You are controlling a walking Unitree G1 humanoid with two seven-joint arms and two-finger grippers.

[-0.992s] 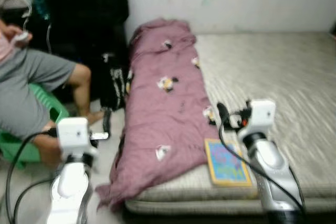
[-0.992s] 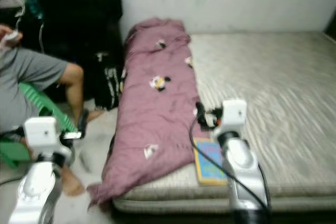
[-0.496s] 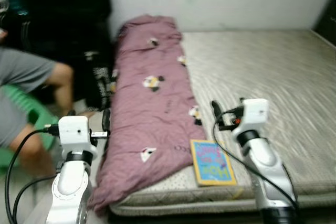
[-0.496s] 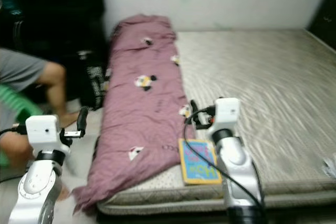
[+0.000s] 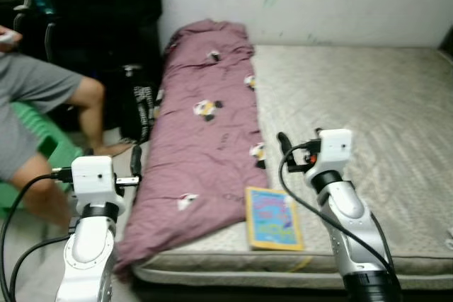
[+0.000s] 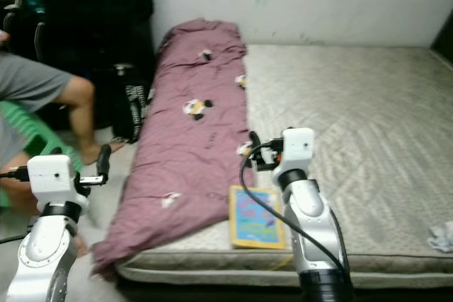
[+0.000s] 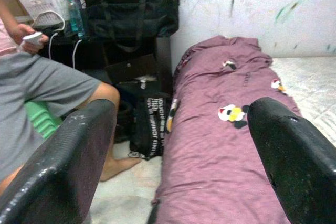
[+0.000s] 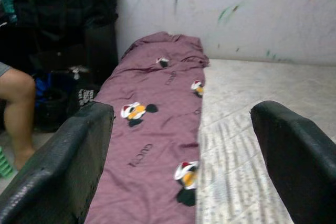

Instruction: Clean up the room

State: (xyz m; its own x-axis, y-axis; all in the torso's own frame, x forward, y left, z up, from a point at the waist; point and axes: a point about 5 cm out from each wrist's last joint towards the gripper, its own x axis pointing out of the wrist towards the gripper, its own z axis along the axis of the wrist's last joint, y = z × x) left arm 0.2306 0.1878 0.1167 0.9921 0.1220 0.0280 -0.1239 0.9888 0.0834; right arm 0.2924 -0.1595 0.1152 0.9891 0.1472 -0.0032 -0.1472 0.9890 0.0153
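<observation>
At the far left one person (image 5: pixel 35 104) in grey shorts is sitting on one green stool (image 5: pixel 53 150), holding a white device (image 7: pixel 32 38). Behind them one black bag (image 7: pixel 137 11) is resting on a dark shelf, and another black bag with white print (image 5: pixel 144 107) is standing on the floor by the bed. The left gripper (image 5: pixel 136 163) is hovering over the floor just left of the bed's near corner, its two black fingers (image 7: pixel 68 161) spread wide and holding nothing. One mauve blanket (image 5: pixel 205 125) with cartoon patches is lying in a long roll along the left edge of the bed (image 5: pixel 368 97), running from the far wall to the near edge, where it is spilling slightly over the side. One colourful book (image 5: pixel 272 217) is lying flat on the mattress near the front edge, touching the blanket's right side. The right gripper (image 5: pixel 283 143) is hanging above the mattress just beyond the book, beside the blanket, its fingers (image 8: pixel 73 156) also wide apart and empty. One crumpled white scrap (image 6: pixel 440 235) is sitting near the bed's near right corner, well apart from both grippers.
</observation>
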